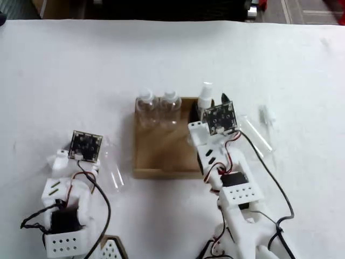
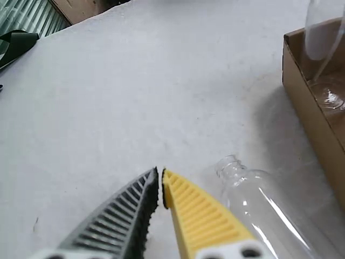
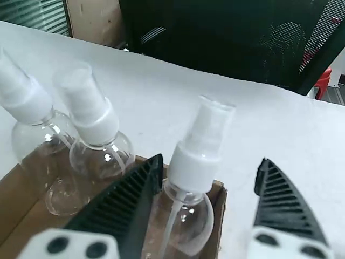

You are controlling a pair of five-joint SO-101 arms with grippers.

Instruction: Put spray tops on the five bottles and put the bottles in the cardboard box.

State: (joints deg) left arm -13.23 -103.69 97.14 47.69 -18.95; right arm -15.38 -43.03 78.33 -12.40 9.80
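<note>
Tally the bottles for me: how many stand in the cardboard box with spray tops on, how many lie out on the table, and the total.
Bottles with spray tops in the cardboard box: 3
Bottles lying flat on the table: 2
Total: 5

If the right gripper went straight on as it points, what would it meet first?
Likely the capped bottle in the box corner, between the open jaws of the right gripper; depth is unclear.

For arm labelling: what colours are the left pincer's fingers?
The left pincer has one grey ridged finger and one yellow; left wrist view shows it best.
</note>
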